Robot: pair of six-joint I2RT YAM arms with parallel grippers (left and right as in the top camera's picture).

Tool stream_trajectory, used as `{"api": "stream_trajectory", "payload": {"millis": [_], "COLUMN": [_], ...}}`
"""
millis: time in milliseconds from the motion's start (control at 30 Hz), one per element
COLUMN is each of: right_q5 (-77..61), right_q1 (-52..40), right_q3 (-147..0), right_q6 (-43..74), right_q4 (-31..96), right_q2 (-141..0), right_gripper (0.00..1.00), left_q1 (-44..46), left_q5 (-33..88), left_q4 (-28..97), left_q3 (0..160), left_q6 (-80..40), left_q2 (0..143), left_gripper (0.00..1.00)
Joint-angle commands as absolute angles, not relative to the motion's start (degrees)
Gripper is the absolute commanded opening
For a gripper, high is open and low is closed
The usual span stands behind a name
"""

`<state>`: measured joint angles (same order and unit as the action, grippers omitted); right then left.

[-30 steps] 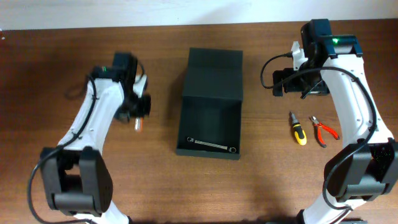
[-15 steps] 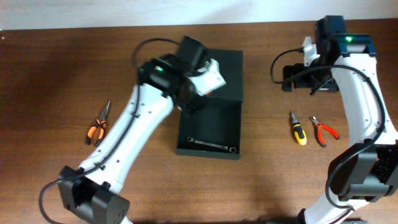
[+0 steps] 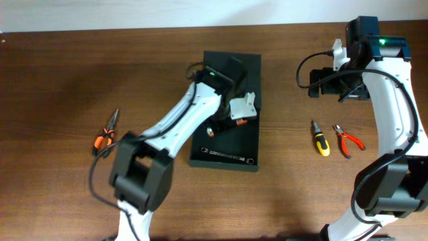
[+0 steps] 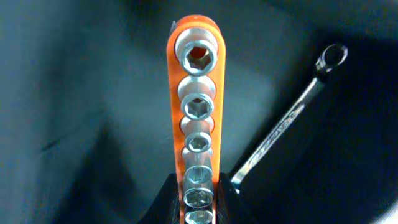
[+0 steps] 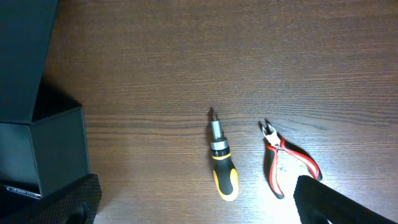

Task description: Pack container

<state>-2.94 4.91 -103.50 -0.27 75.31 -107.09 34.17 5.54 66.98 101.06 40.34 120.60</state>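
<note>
We are clamping our left fingers (image 4: pixel 163 206) on an orange socket rail (image 4: pixel 175 112) above the container (image 3: pixel 247 144), beside its wrench (image 4: pixel 289 121); our right fingers (image 5: pixel 336 205) are hanging apart, right of the container.

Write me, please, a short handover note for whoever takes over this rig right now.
Left gripper: jaws shut on the orange socket rail with chrome sockets, held over the open dark green-black rectangular container.
Right gripper: jaws open, empty, above the wooden table beside the container.
Done: silver wrench lies in the container.
To do: release the rail; pack the orange-handled pliers, yellow-and-black screwdriver and red-handled pliers, all on the table; close the lid.
</note>
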Motion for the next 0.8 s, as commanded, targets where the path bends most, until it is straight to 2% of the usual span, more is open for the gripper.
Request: {"api": "stream_trajectory", "payload": {"millis": [0,100,133,233,267,300,367,633,767], "right_q5": [-3.44,-3.44,-3.44,-3.46,-3.46,-3.46,-3.46,-3.42,-3.44], "right_q1": [5.02,5.02,5.02,5.02,4.99,4.99,5.02,4.99,4.95], "right_q3": [-104.81,-104.81,-104.81,-104.81,-104.81,-104.81,-104.81,-105.27,-111.59], "right_q6": [-0.67,-0.67,-0.67,-0.71,-0.84,-0.84,-0.86,-2.79,-3.88], "right_q4": [75.4,75.4,75.4,75.4,75.42,75.42,75.46,76.25,79.88], "right_q2": [-107.09,-107.09,-107.07,-107.09,-107.07,-107.07,-107.07,-107.04,-106.5], "right_gripper": [0.99,0.99,0.99,0.99,0.99,0.99,0.99,0.99,0.99], "left_q1": [34.04,34.04,34.02,34.04,34.04,34.04,34.02,32.84,29.95], "left_q5": [8.16,8.16,8.16,8.16,8.16,8.12,7.46,2.76,0.12], "left_q4": [67.61,67.77,67.77,68.2,68.29,68.4,68.47,72.2,73.6], "left_q3": [101.19,101.19,101.19,101.19,101.19,101.19,101.21,109.54,113.95], "left_q6": [41.45,41.45,41.45,41.45,41.45,41.45,41.41,32.42,27.03], "left_q2": [122.08,123.22,123.37,123.44,123.44,123.44,123.42,119.59,114.41], "left_gripper": [0.02,0.02,0.06,0.59,0.8,0.94,1.0,0.99,0.99]}}
